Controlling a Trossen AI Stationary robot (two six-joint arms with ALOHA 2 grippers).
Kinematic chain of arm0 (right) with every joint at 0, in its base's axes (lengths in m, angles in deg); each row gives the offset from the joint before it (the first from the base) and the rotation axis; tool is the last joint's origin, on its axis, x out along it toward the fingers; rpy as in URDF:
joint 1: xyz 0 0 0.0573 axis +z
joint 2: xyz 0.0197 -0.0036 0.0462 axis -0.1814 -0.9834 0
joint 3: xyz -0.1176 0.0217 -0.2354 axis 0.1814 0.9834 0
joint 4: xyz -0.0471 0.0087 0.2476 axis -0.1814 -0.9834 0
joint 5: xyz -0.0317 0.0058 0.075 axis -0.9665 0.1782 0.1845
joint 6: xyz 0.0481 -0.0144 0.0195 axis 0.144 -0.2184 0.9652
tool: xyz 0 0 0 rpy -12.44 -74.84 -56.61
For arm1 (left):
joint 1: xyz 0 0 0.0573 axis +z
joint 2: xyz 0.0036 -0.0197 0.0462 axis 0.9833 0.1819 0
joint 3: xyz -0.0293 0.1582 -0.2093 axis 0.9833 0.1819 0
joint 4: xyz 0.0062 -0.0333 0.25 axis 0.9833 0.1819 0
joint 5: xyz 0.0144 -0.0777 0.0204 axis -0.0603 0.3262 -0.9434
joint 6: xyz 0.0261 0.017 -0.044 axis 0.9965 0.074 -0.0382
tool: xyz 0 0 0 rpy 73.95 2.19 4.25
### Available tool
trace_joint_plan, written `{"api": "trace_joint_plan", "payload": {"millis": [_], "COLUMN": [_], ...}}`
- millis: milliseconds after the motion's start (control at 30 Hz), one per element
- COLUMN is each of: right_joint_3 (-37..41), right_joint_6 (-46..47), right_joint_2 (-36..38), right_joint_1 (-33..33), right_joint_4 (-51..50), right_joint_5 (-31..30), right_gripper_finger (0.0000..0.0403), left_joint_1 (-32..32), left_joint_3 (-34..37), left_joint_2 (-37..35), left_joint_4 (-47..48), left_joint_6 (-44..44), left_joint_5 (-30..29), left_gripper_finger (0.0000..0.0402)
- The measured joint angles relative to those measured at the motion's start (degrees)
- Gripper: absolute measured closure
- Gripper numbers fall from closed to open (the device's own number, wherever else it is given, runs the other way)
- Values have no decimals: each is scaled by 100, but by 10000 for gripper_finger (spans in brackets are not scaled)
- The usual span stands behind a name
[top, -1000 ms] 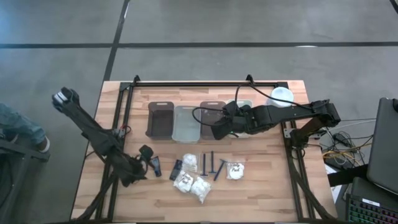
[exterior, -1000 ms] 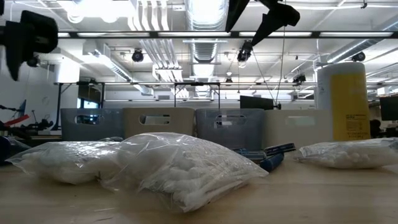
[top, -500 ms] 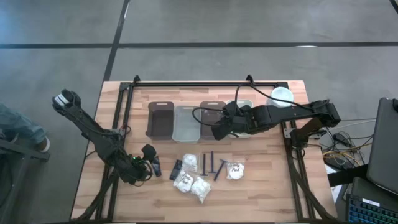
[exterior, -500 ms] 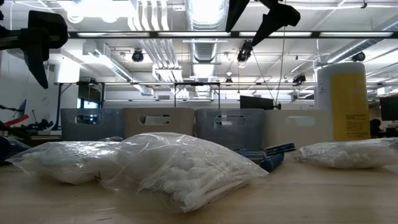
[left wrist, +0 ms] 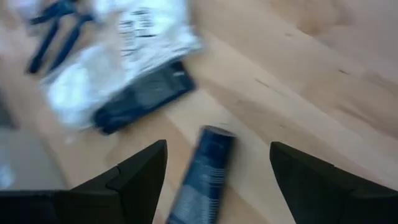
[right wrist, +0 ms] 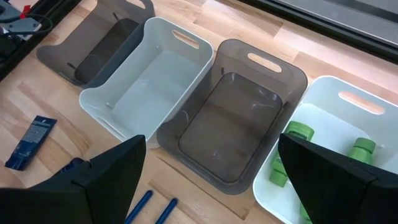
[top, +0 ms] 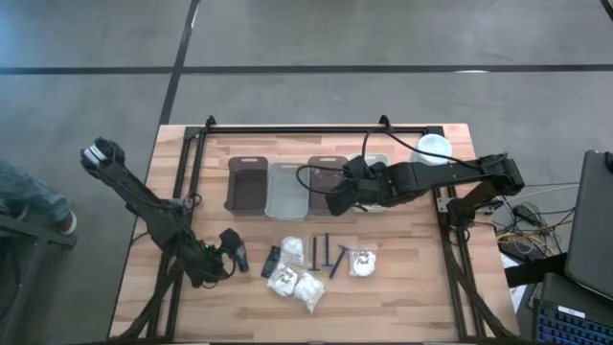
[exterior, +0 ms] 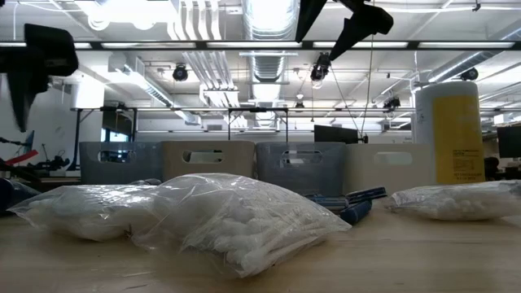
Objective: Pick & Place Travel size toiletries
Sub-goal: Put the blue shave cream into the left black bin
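Note:
Near the table's near left, my left gripper [top: 228, 249] [left wrist: 219, 146] hovers open over a black tube [top: 241, 257] [left wrist: 202, 168], which lies flat between its fingers, untouched. A second black tube [top: 272, 261] [left wrist: 146, 96] lies beside the white packets [top: 295, 283] [left wrist: 124, 50]. Thin blue razor sticks [top: 326, 254] and one more packet [top: 362, 261] lie mid-table. My right gripper [top: 335, 203] [right wrist: 211, 140] hangs open above the row of bins. Green bottles [right wrist: 298, 134] lie in the rightmost white bin [right wrist: 373, 102].
Four bins stand in a row toward the far edge: dark [top: 246, 182], pale [top: 287, 190], dark [top: 326, 171], white [top: 378, 161]. A yellow canister with a white lid [top: 433, 147] [exterior: 448, 130] stands at the far right. Bare wood lies along the near edge.
My left gripper has shifted a little and turned about above the black tube at the near left, staying open. The toiletries and my right arm have kept still.

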Motion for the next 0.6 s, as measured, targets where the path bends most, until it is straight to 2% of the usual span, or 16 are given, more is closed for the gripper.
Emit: {"api": "trace_joint_plan", "payload": {"millis": [267,467,600], "right_joint_3": [0,0,2], "right_joint_6": [17,13,-2], "right_joint_2": [0,0,0], "right_joint_1": [0,2,2], "right_joint_4": [-2,-2,-4], "right_joint_5": [107,118,128], "right_gripper_finger": [39,39,39], "left_joint_1": [385,931,1109], "left_joint_3": [80,80,80], "left_joint_2": [51,208,360], "left_joint_4": [-15,-37,-84], "left_joint_6": [601,1095,1292], "left_joint_5": [99,804,988], "left_gripper_finger": [113,113,113]}}
